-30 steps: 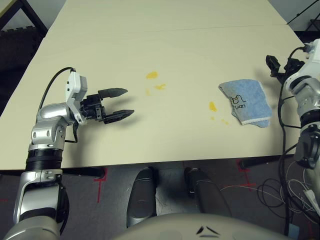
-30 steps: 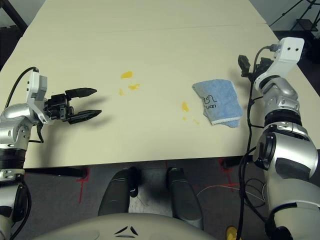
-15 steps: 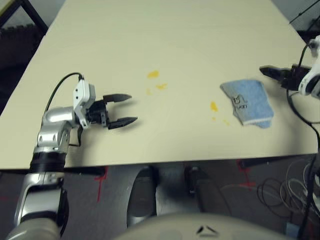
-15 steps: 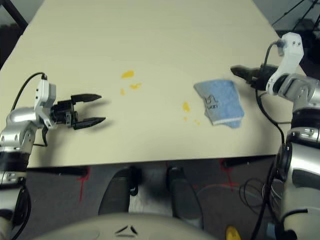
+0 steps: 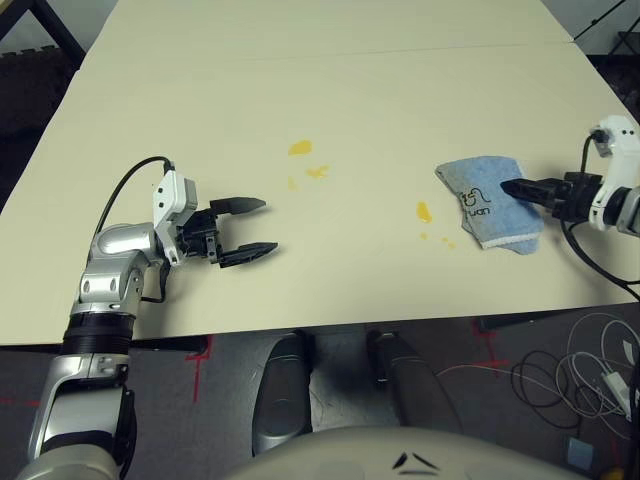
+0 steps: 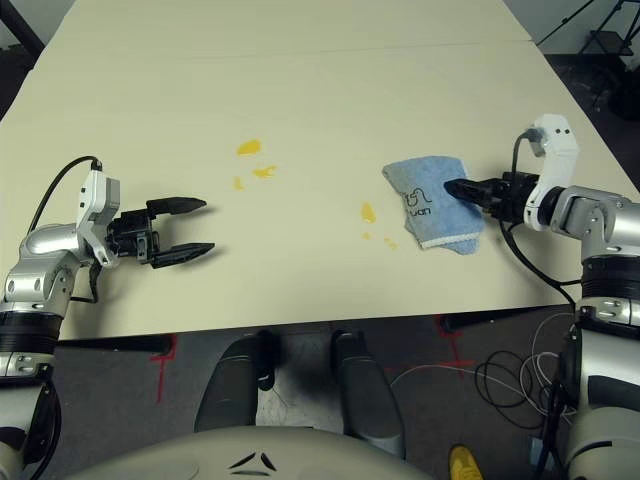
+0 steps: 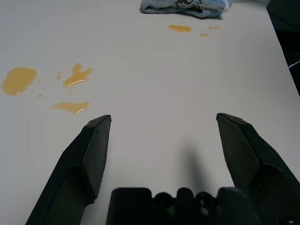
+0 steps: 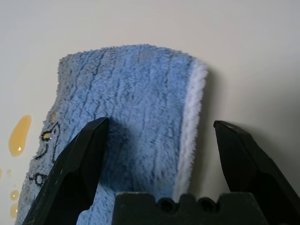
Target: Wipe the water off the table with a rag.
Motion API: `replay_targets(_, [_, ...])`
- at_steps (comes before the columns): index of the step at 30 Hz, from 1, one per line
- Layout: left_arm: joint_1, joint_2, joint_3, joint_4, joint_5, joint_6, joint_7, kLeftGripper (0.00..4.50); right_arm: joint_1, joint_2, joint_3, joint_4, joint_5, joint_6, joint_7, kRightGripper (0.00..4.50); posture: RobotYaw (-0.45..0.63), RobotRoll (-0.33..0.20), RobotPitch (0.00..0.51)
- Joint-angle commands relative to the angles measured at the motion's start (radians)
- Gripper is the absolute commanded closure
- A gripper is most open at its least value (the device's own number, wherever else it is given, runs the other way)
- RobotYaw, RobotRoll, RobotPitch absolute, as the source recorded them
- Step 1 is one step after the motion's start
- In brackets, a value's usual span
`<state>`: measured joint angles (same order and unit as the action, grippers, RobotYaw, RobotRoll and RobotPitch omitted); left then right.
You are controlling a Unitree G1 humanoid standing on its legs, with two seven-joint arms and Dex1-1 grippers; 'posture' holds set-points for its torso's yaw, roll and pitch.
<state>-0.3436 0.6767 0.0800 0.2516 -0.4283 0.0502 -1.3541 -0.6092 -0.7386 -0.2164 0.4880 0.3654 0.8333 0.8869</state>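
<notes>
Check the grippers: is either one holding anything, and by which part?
Nothing is held. The right gripper is open over the rag, one finger above the cloth, one past its white hem. The left gripper is open above bare table.

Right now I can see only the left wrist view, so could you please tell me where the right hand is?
Observer: The right hand is at the rag, reaching in from its right side.
Operator: Thank you. Is it open?
Observer: Yes, it is open, with its fingers straddling the rag's whitish hemmed edge.
Operator: Is it gripping yet?
Observer: No. The rag lies flat on the table with its lettering facing up.
</notes>
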Motion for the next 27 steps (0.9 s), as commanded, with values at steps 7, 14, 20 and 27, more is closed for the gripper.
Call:
replay_targets(7, [0.003,0.024,0.005,-0.020,-0.005,0.028,0.000,0.00,0.004,0.095,0.099,0.059,-0.049,0.004,-0.025,0.03,0.19,0.000,0.246])
replay_targets(14, [0.018,0.031,0.003,-0.036,-0.002,0.027,-0.002,0.00,0.004,0.108,0.107,0.071,-0.059,-0.012,-0.025,0.92,0.19,0.000,0.244])
replay_targets(20, [0.007,0.022,-0.003,-0.029,0.000,0.024,0.002,0.00,0.006,0.100,0.085,0.045,-0.033,-0.012,-0.009,3.10,0.18,0.000,0.237])
replay_targets(27, [-0.007,0.010,-0.013,-0.005,0.013,0.001,0.002,0.00,-0.046,0.091,-0.013,0.045,0.039,0.043,-0.034,4.49,0.17,0.000,0.229])
